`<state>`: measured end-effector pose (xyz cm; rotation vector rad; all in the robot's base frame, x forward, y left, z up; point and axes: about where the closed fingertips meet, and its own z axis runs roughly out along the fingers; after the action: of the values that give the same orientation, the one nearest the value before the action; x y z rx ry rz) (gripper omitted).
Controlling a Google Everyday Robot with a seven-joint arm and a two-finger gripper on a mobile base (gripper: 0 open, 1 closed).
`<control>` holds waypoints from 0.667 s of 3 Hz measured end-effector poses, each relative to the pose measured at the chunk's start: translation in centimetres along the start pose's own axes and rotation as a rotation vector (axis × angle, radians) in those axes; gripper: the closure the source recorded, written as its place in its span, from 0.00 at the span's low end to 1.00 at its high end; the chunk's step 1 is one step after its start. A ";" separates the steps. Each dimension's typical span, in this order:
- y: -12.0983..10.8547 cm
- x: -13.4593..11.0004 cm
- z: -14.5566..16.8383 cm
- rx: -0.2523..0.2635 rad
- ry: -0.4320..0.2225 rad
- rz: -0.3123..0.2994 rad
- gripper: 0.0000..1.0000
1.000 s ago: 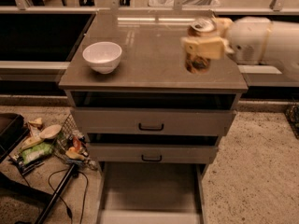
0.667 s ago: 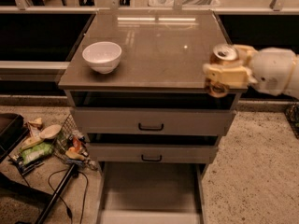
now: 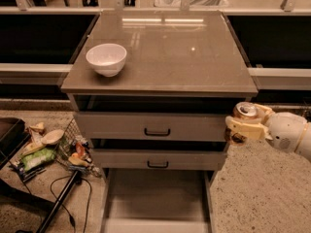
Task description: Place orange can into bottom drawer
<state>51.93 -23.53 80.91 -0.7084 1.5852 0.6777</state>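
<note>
My hand [image 3: 241, 128] grips the upright orange can [image 3: 245, 110], hanging above and right of the open bottom drawer [image 3: 155, 197], outside its right wall, so I judge the drop lies down-left.

Cabinet top [image 3: 184, 57], white bowl [image 3: 106, 58], pincer [image 3: 241, 126] beside it

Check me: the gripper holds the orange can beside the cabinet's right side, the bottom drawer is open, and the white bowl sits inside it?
Almost. In the camera view the white bowl sits on the cabinet top, near its left edge, not in the open bottom drawer. The rest holds: the gripper holds the orange can beside the cabinet's right side.
</note>
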 end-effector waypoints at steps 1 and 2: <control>0.0 0.0 0.1 -0.001 0.000 -0.001 1.00; 1.8 2.9 1.8 -0.036 0.001 0.037 1.00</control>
<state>51.40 -21.20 77.86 -0.7075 1.5935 0.7353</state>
